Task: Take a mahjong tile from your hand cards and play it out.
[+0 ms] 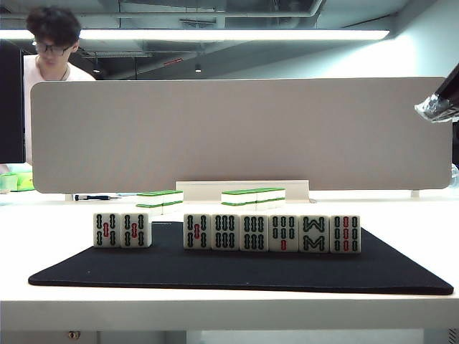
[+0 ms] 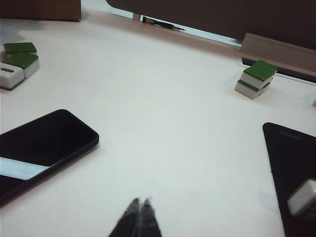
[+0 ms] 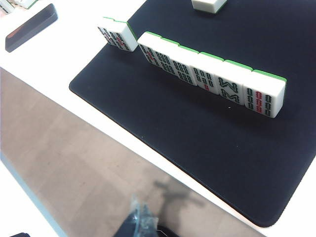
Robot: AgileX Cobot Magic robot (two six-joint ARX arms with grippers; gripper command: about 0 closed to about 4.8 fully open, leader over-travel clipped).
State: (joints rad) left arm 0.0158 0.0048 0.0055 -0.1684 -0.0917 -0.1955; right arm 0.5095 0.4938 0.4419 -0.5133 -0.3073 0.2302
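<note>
The hand cards (image 1: 272, 232) stand upright in a row on the black mat (image 1: 237, 271): two tiles at the left (image 1: 122, 230), a gap, then several more. They also show in the right wrist view (image 3: 207, 74). A lone white tile (image 3: 208, 4) lies on the mat beyond the row, cut by the frame edge. Its face is hidden, so I cannot tell whether it is the mahjong tile. My left gripper (image 2: 140, 202) is shut and empty over bare white table beside the mat. My right gripper (image 3: 140, 215), wrapped in clear film, hangs shut and empty high at the right (image 1: 437, 107), off the table's front edge.
A black phone (image 2: 39, 148) lies on the white table near the left gripper. Green-backed tiles sit in small stacks (image 2: 256, 79) (image 2: 17, 64) (image 1: 251, 195). A grey divider board (image 1: 237, 136) closes off the back, with a person (image 1: 50, 43) behind it. A pen (image 1: 93, 197) lies at its foot.
</note>
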